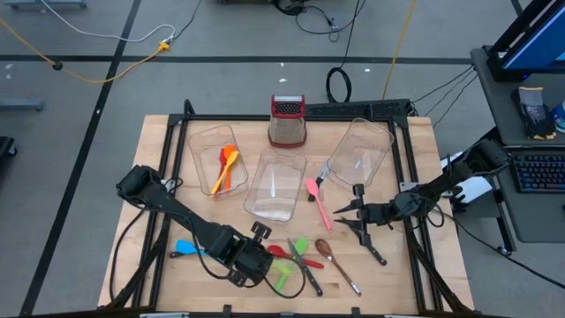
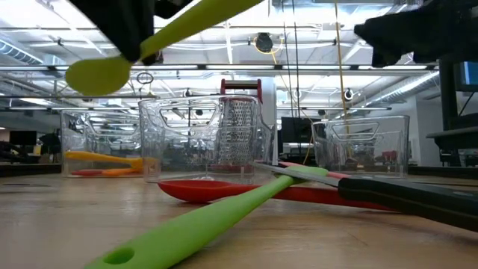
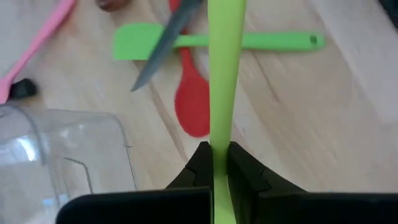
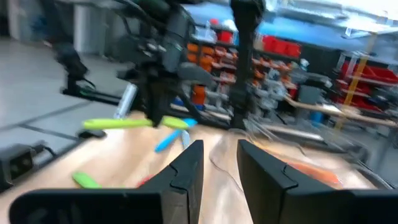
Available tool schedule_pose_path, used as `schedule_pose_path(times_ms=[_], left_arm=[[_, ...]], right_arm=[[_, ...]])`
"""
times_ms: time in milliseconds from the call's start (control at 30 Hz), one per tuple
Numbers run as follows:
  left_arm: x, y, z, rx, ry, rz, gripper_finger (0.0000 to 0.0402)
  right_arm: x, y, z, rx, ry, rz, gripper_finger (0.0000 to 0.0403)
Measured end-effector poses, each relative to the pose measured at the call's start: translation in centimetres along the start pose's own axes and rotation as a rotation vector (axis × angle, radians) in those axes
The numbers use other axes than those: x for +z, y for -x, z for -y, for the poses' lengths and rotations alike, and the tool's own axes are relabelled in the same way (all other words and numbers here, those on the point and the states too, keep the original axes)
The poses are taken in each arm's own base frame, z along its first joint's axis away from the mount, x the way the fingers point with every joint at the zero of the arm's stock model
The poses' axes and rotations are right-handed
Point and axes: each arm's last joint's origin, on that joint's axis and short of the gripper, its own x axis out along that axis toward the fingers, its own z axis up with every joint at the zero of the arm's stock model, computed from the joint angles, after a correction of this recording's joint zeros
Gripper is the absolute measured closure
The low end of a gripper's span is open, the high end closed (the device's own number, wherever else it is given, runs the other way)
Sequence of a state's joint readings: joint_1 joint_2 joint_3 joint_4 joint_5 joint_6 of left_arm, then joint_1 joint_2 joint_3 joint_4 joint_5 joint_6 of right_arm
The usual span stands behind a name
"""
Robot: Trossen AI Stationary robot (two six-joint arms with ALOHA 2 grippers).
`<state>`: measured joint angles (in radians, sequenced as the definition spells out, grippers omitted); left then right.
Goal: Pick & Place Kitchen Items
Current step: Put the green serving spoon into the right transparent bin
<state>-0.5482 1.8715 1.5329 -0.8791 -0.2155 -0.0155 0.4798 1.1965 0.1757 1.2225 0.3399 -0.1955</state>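
Note:
My left gripper (image 1: 262, 268) is shut on a yellow-green spoon (image 2: 112, 71) and holds it above the table near the front edge. Under it lie a green spatula (image 3: 186, 41), a red spoon (image 3: 191, 106) and a black-handled knife (image 2: 403, 198), crossed over one another. My right gripper (image 1: 346, 212) is open and empty, to the right of the pink spatula (image 1: 316, 199). A brown spoon (image 1: 331, 256) and a blue spatula (image 1: 187, 249) lie flat on the table. My left gripper pinches the green spoon's handle (image 3: 217, 134) between its two fingers. The handle runs across the fingers at their tips and sticks out to the sides. In the low view the bowl (image 2: 93, 76) shows close beside the gripper. The spoon is lifted clear and tilted, bowl end lower.
Three clear bins stand mid-table: the left one (image 1: 201, 141) holds orange and yellow utensils (image 1: 225, 168); the middle bin (image 1: 275, 208) and the right bin (image 1: 380, 137) are next to it. A red-topped grater (image 1: 287, 119) stands behind. Another knife (image 1: 375, 252) lies at the front right.

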Motion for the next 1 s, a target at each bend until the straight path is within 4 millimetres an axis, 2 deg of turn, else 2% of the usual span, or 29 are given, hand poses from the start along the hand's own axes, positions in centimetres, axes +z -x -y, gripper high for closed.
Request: schedule_pose_path(times_ms=[200,567,833,1000], left_arm=[[0.7,0.5,-1.8,0.031,0.204,0.035,0.0393],[1.5,1.1,-5.7,-0.049,0.589,0.069,0.0393],[0.2,0.9,-6.7,-0.028,0.710,-0.056,0.0393],[0.1,0.9,-6.8,0.028,0.714,-0.050,0.0393]], right_arm=[[1.0,-0.5,-0.2,0.048,0.015,0.065,0.0314],[4.0,-3.8,-2.3,0.128,0.355,-0.023,0.0314],[5.3,-4.8,-3.3,0.060,0.405,-0.147,0.0314],[5.8,-5.5,-4.2,0.050,0.426,-0.193,0.0313]])
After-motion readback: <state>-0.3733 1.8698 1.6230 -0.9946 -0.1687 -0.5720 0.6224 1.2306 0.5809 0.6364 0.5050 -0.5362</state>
